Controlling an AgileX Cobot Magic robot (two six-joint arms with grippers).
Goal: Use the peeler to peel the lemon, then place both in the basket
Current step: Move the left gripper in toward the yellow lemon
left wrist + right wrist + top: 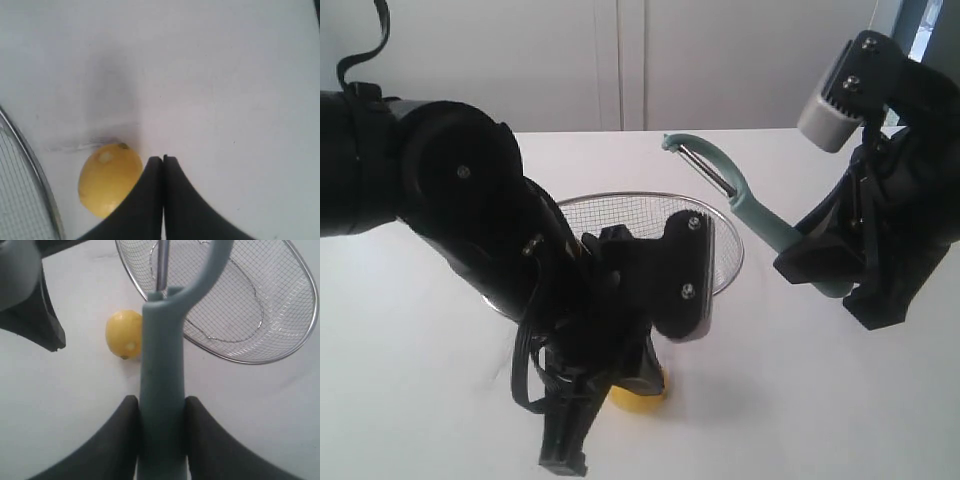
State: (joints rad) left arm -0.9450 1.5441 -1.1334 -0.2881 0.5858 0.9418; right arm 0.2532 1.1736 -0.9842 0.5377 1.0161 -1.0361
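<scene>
The yellow lemon point(109, 177) lies on the white table beside the basket rim; it also shows as lemon point(124, 333) and as lemon point(638, 396), mostly hidden under the left arm. My left gripper point(163, 159) is shut with nothing between its fingers, its tips in the air well above the lemon. My right gripper point(160, 402) is shut on the handle of the pale teal peeler point(161, 390). The peeler point(735, 195) is held in the air, its blade end pointing over the wire basket point(620, 207).
The basket's steel rim point(35, 165) runs close to the lemon. In the right wrist view the basket point(270, 315) holds nothing. A white wall stands behind the table.
</scene>
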